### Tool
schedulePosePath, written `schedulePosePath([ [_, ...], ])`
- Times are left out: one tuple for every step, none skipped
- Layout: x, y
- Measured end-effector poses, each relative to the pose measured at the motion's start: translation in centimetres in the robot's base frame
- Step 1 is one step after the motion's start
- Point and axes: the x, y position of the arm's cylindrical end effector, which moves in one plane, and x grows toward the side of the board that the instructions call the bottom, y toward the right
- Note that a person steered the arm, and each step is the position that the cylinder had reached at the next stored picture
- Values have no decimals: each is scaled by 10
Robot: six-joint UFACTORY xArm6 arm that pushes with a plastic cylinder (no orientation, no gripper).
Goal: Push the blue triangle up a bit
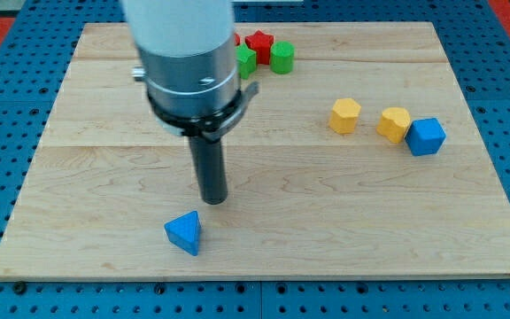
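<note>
The blue triangle [184, 232] lies near the view's bottom edge of the wooden board [104, 177], left of centre. My tip [213, 200] is the lower end of a dark rod under a grey cylinder. It stands just above and a little right of the blue triangle, apart from it by a small gap.
A red star [258, 42] and two green blocks [282, 58] [247, 61] sit at the view's top centre, partly behind the arm. Two yellow blocks [344, 115] [395, 123] and a blue cube [426, 136] sit at the right.
</note>
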Motion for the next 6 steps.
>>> schedulePosePath([
  [0,-72],
  [33,-98],
  [75,-56],
  [78,-19],
  [42,-14],
  [16,-35],
])
